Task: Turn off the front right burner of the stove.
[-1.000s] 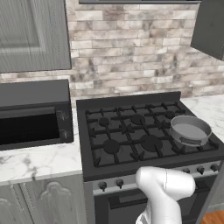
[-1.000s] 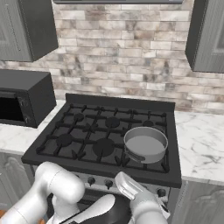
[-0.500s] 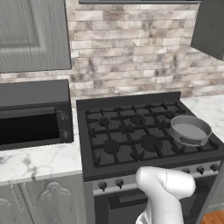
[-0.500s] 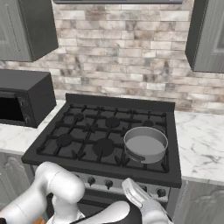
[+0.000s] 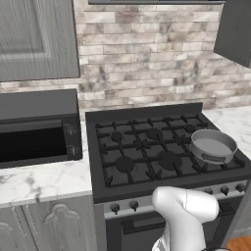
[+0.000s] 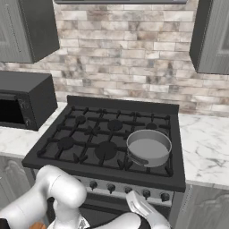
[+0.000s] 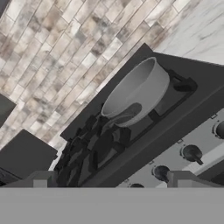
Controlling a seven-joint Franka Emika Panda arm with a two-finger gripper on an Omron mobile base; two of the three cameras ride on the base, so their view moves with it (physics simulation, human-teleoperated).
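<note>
Hanging low in front of the range, the tool (image 7: 111, 181) points forward and slightly down over the control panel with its two fingertips spread apart and nothing between them, well short of any contact. Just beyond it runs a row of small dark knobs (image 7: 191, 153) along the front of the stove (image 6: 107, 143), close together and alike, so the main risk is closing on a neighbour instead of the one for the front right burner. A grey pot (image 6: 149, 146) sits on that burner, near the front edge; a high approach could clip it. On the worktop (image 5: 34, 181) to the left stands a microwave (image 5: 39, 127), well clear.
</note>
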